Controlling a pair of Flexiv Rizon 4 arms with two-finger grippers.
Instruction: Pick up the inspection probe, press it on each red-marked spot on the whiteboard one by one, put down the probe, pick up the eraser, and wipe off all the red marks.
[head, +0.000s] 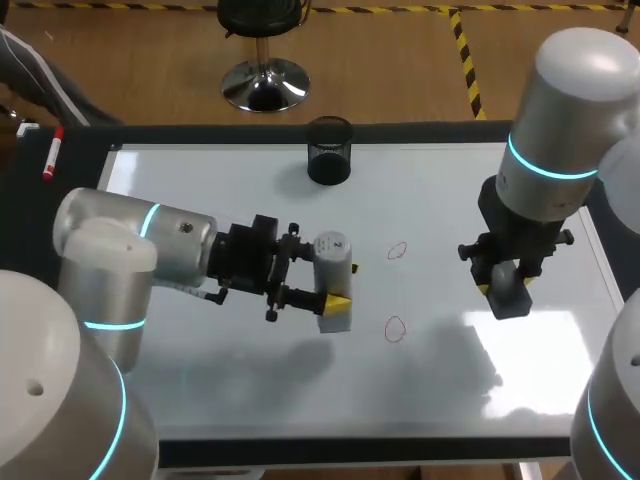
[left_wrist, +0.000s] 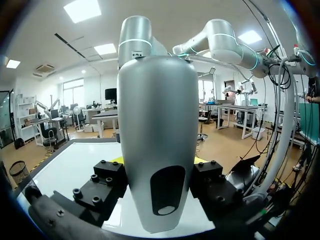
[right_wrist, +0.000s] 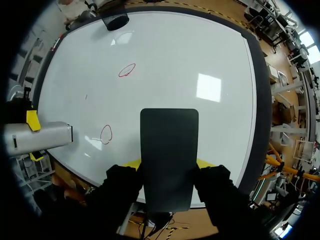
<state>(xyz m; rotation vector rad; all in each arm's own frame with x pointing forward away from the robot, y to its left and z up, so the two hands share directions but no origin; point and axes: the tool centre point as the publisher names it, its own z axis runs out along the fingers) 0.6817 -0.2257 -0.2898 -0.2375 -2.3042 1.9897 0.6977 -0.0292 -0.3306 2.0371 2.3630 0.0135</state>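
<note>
Whiteboard (head: 440, 200) below; probe (left_wrist: 157, 125) clamped in left gripper (left_wrist: 159, 160), eraser (right_wrist: 169, 140) in right gripper (right_wrist: 167, 162).

The whiteboard (head: 230, 200) is smooth and glossy, with bright patches of light mirrored on it, inside a dark matt frame (head: 420, 129). The probe (left_wrist: 157, 130) has a smooth, satin silver-grey shell, plastic or painted metal by the look, while the eraser (right_wrist: 169, 155) is a flat dark slab, matt and even. The left gripper (left_wrist: 159, 161) shows matt black blocks with bolt heads, likely metal; the left arm (head: 110, 250) and right arm (head: 570, 100) wear smooth pale-grey shells with a faint sheen, and the cup (head: 329, 152) is dark wire mesh.
</note>
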